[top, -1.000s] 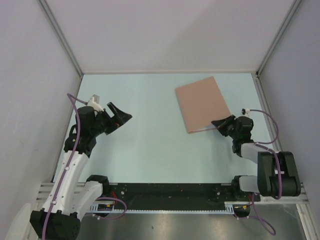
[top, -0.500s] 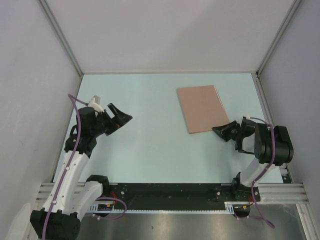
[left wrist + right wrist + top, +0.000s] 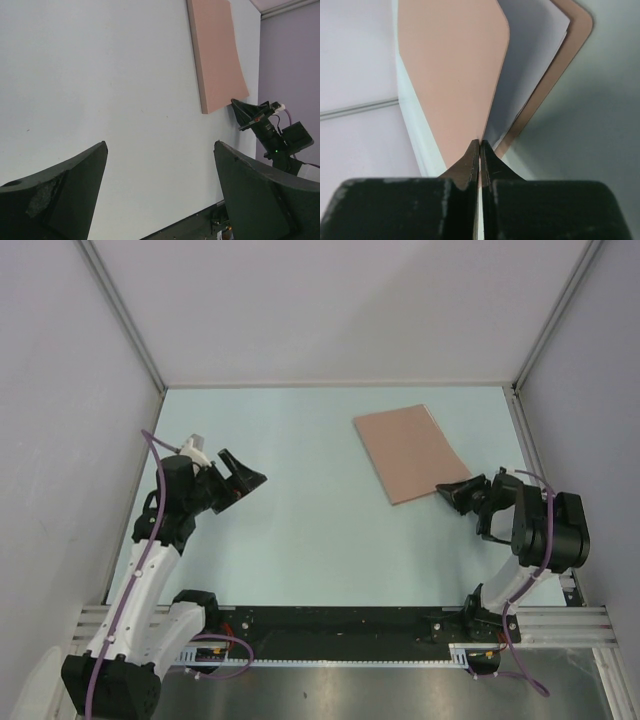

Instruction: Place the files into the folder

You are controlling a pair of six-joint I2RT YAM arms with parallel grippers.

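The salmon-brown folder (image 3: 408, 452) lies at the back right of the table. It also shows in the left wrist view (image 3: 217, 55). My right gripper (image 3: 446, 488) is at its near right corner. In the right wrist view the gripper (image 3: 480, 142) is shut on the corner of the folder's top cover (image 3: 450, 75) and holds it raised. White files (image 3: 530, 55) lie inside on the back cover (image 3: 572, 42). My left gripper (image 3: 245, 472) is open and empty above the left of the table, its jaws wide apart in its own view (image 3: 160, 145).
The pale blue table (image 3: 310, 510) is walled by grey panels on the left, back and right. The right wall stands close beside the folder and the right arm (image 3: 540, 530). The black base rail (image 3: 330, 625) runs along the near edge.
The right gripper has moved right and a little back, dragging the folder's near corner with it so the folder has turned slightly. The left arm has barely moved.
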